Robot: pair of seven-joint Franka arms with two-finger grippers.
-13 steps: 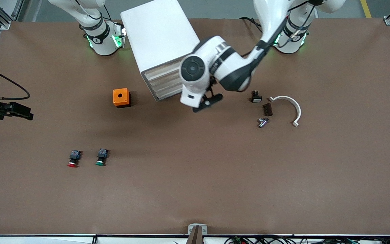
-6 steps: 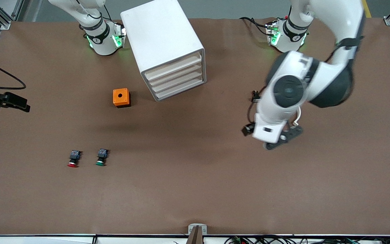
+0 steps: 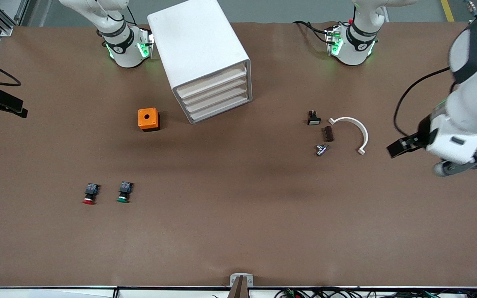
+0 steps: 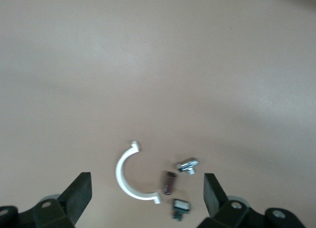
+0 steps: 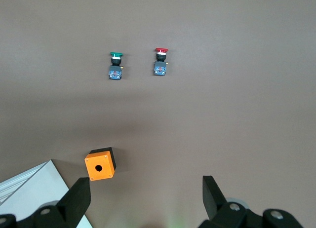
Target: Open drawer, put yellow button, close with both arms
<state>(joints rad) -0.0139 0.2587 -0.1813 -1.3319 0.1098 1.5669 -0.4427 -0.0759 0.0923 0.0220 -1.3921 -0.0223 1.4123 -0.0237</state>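
The white cabinet (image 3: 197,45) stands between the two arm bases. Its top drawer (image 3: 213,81) is shut flush, like the three below it. The yellow button shows in no view. My left gripper (image 3: 468,164) (image 4: 145,189) hangs open and empty over the table at the left arm's end, beside a cluster of small parts. My right gripper (image 3: 2,105) (image 5: 145,188) hangs open and empty over the table's edge at the right arm's end. Its wrist view looks down on the orange box and two buttons.
An orange box with a hole (image 3: 148,119) (image 5: 100,164) sits near the cabinet. Red-capped (image 3: 89,194) (image 5: 160,61) and green-capped (image 3: 124,192) (image 5: 115,65) buttons lie nearer the camera. A white half-ring (image 3: 356,128) (image 4: 129,176), brown block (image 3: 328,133), metal fitting (image 3: 321,149) and small switch (image 3: 313,118) lie together.
The left arm swung from in front of the cabinet's drawers out over its own end of the table. The right gripper drifted toward the robots' side of the table. Both stayed open.
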